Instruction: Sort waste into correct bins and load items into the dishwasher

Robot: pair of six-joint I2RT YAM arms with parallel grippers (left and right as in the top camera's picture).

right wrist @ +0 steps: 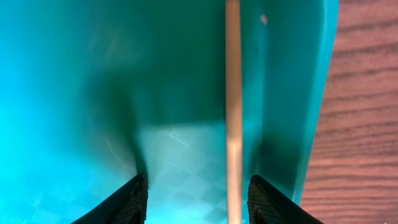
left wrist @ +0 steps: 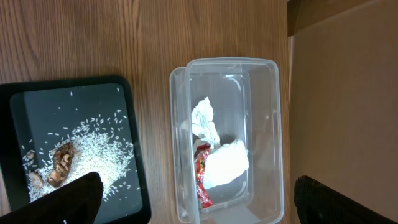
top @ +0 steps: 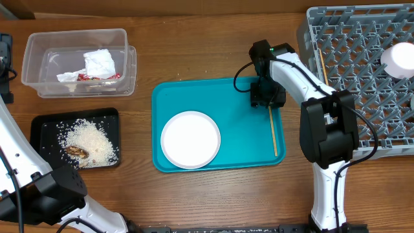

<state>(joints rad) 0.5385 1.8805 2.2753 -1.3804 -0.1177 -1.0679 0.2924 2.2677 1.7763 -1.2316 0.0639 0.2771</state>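
A wooden chopstick (top: 273, 131) lies along the right side of the teal tray (top: 246, 139). My right gripper (top: 267, 98) is down over its far end, open, with the chopstick (right wrist: 233, 106) between the fingers (right wrist: 198, 199) and nearer the right one. A round white plate (top: 190, 139) sits on the tray. The grey dish rack (top: 362, 71) at the right holds a white bowl (top: 398, 59) and another chopstick (top: 322, 63). The clear tub (top: 77, 61) holds a napkin (left wrist: 214, 146) and a red wrapper (left wrist: 202, 183). The black tray (top: 45, 126) holds rice (top: 90, 142) and a brown scrap (top: 77, 151). My left gripper (left wrist: 196, 202) is open, high over the tub.
The left arm's base (top: 58, 194) stands at the front left and the right arm's base (top: 330, 168) at the front right, next to the rack. A cardboard surface (left wrist: 342, 93) lies beside the tub.
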